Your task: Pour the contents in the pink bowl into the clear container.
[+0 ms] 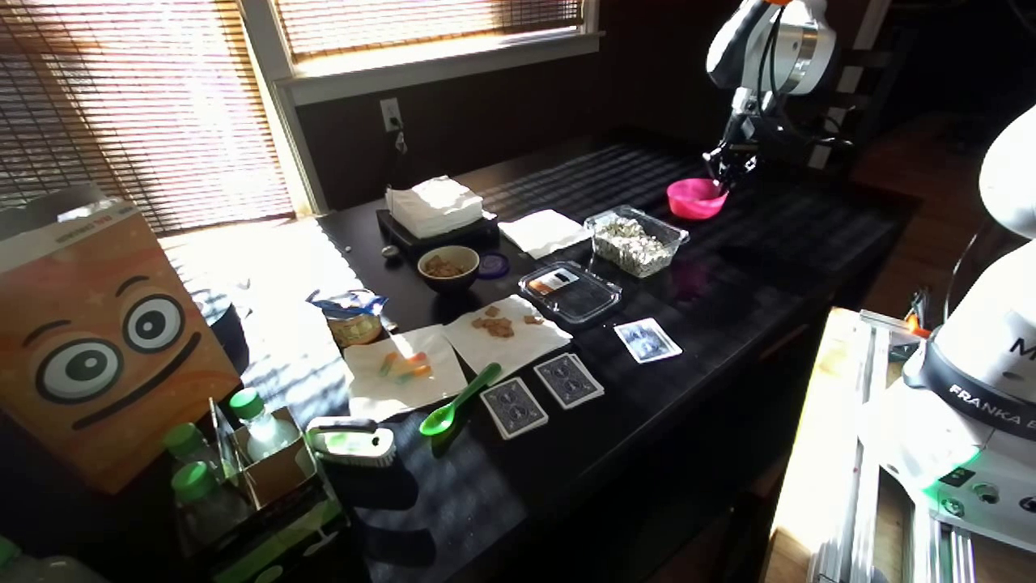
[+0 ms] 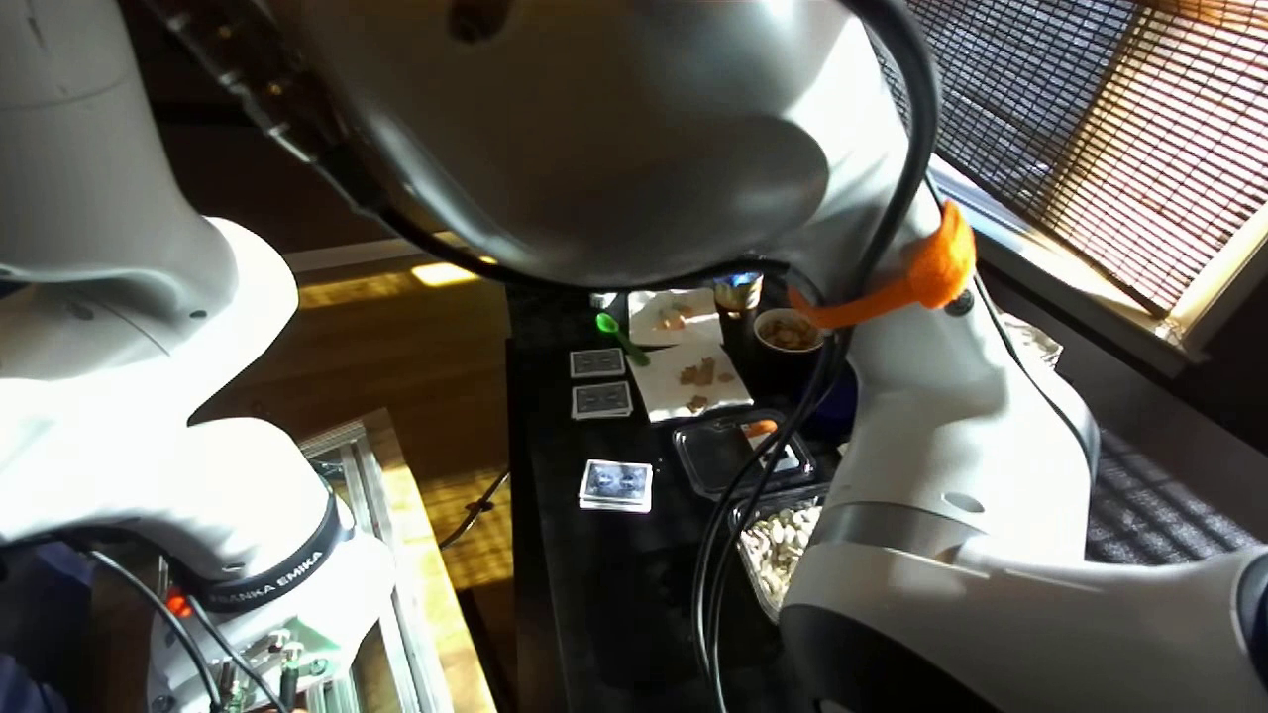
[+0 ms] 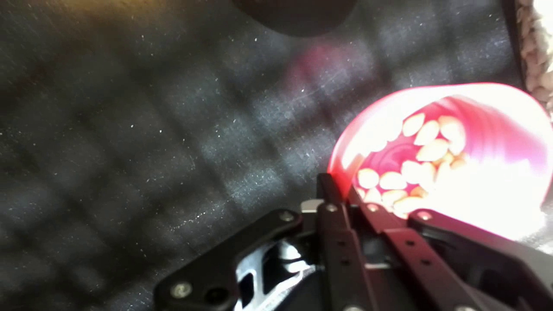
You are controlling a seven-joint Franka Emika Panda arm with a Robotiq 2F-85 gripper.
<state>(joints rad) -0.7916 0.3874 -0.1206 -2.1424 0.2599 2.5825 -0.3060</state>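
Note:
The pink bowl [image 1: 698, 202] hangs a little above the dark table, its pink reflection showing on the surface apart from it. My gripper [image 3: 342, 185] is shut on the near rim, one finger outside the wall and one inside. Pale nut-like pieces [image 3: 432, 149] lie in the bowl, with glare washing out part of them. The clear container [image 1: 670, 248] stands on the table close beside the bowl in an exterior view, filled with pale pieces [image 2: 781, 543]. At the upper right of the wrist view a strip of its contents [image 3: 533, 60] shows. The arm hides the pink bowl in an exterior view.
A clear lid [image 1: 595, 301] lies flat beside the container, with a folded napkin [image 1: 544, 233] behind. Farther along are a dark bowl [image 1: 449, 283] of brown pieces, a napkin stack [image 1: 435, 205], card piles [image 1: 647, 340] and a green spoon [image 1: 463, 401].

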